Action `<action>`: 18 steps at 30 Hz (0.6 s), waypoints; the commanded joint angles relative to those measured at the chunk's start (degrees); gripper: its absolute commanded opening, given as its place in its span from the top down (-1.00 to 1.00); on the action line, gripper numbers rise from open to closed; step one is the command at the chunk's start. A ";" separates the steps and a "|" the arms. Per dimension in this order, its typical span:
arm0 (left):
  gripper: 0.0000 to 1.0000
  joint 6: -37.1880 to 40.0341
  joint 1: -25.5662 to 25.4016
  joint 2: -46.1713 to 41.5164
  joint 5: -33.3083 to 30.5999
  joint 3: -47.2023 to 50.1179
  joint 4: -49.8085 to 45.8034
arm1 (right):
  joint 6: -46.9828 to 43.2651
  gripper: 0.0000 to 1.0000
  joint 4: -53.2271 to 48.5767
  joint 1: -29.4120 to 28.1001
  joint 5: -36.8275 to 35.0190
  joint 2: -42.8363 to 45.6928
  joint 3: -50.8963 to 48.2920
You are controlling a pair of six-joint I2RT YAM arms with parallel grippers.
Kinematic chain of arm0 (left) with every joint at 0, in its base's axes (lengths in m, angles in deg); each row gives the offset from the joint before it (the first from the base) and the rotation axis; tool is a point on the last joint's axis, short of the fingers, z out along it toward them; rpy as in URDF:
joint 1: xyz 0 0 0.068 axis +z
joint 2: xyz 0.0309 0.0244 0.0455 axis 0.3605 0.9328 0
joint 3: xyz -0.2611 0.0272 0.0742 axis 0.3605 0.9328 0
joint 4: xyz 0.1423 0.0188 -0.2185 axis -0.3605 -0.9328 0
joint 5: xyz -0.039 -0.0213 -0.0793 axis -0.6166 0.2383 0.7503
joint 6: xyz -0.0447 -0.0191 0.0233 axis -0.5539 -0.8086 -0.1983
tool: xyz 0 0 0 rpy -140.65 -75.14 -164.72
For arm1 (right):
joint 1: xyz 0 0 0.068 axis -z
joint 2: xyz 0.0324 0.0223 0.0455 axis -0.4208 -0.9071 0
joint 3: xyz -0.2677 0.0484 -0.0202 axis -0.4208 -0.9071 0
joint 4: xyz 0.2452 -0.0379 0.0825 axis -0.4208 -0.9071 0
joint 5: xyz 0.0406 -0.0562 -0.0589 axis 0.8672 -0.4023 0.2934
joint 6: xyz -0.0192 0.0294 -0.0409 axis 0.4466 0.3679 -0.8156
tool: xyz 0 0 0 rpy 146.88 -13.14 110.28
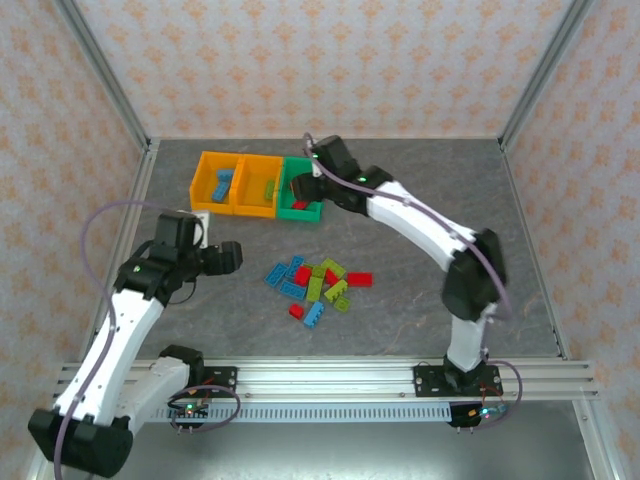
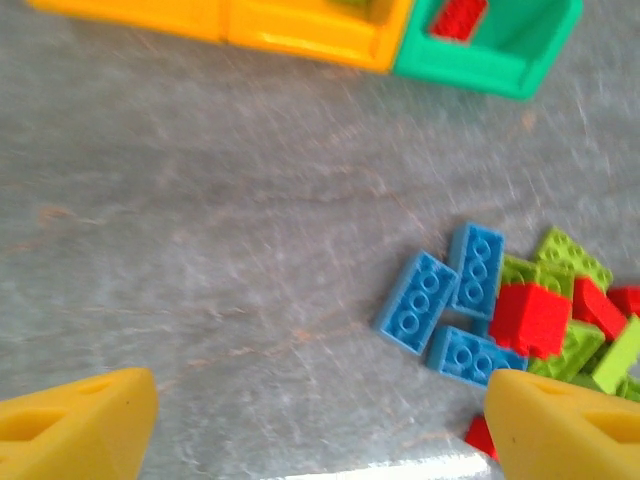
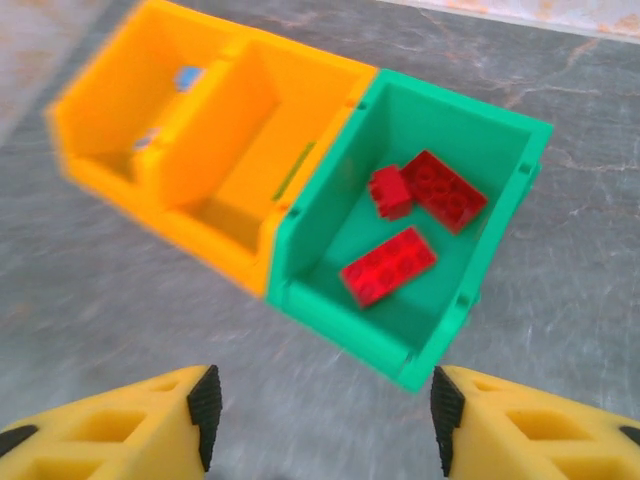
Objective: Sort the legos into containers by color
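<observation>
L tool is hovering well above the tabletop, just left of the loose pile. Its fingers are spread wide w/ nothing btwn them, so it's open & empty. In its wrist view the blue bricks at the pile's edge are lying just ahead. Moving right along the row of bins at the back: the left orange bin is holding a couple of blue pcs, the middle orange bin is showing at least one lime green pc, and the green bin is holding three red bricks. So each colour is getting its own bin, but only a few pcs are in. In front of the bins, most of the legos are lying mixed on the tabletop: blue, red & lime green, some overlapping, approx a dozen. R tool is hanging by the green bin's near side, fingers apart and carrying nothing. Judging by this, the sorting is maybe a third done. The bulk of the pile is waiting, & the L tool looks best placed to be taking a blue one next.
</observation>
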 commanded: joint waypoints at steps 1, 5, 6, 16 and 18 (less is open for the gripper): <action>-0.70 -3.93 -7.09 4.95 1.22 1.91 1.82 | 2.08 -0.25 -0.14 -0.30 7.93 11.78 -9.57; -0.66 -7.20 -12.22 10.49 -1.68 4.39 3.46 | 5.51 -0.34 1.57 -0.27 8.30 21.93 -21.88; -0.64 -7.49 -12.50 12.13 -1.23 5.28 4.75 | 6.40 -0.36 1.73 -0.28 8.28 24.07 -24.02; -0.52 -6.52 -15.75 28.58 0.08 1.92 12.00 | 6.58 -0.41 -2.17 -0.27 7.84 25.06 -23.70; -0.48 -6.63 -15.66 30.45 -1.03 1.51 13.14 | 6.67 -0.41 -2.01 -0.27 8.10 24.91 -23.55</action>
